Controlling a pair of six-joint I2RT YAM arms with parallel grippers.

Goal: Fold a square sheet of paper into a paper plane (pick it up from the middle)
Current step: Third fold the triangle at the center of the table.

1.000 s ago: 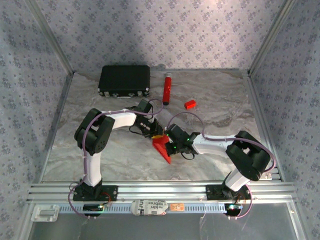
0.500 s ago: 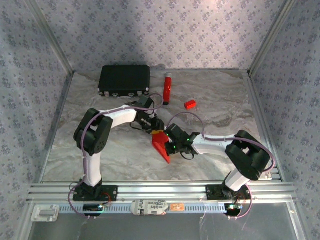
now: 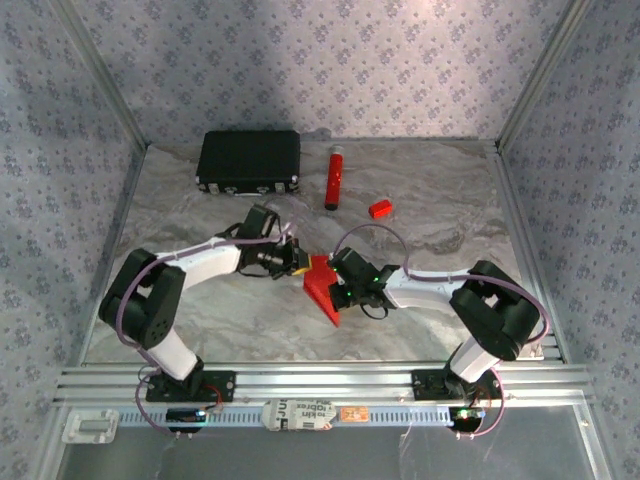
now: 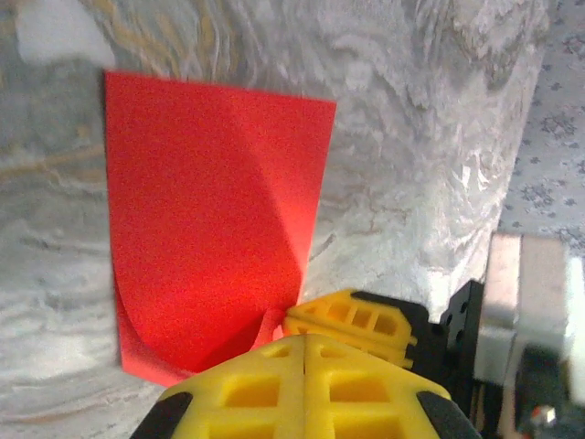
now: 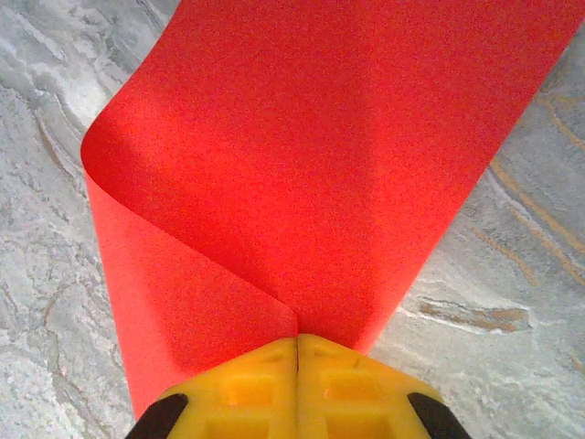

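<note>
The square sheet of paper [image 3: 322, 295] is bright red and bent over on itself, lying just above the marble table at the centre. My right gripper [image 3: 338, 287] is shut on it: in the right wrist view the fingertips [image 5: 298, 340] pinch the sheet [image 5: 320, 165] where the two layers meet. My left gripper [image 3: 296, 260] is shut at the sheet's upper left side. In the left wrist view its tips [image 4: 304, 340] hang above the sheet's near edge [image 4: 201, 210], with no red between them, beside the right gripper's fingers [image 4: 352, 320]. The paper plane is out of view.
A black case [image 3: 249, 160] sits at the back left. A red tube [image 3: 333, 177] and a small red block [image 3: 379, 208] lie behind the grippers. Patterned walls close the sides, and an aluminium rail [image 3: 320, 380] runs along the front.
My left arm has stretched out low, its elbow swinging left and down. Its gripper lifted and drew back to the sheet's left side, widened briefly, then shut. The right arm and the sheet stayed put.
</note>
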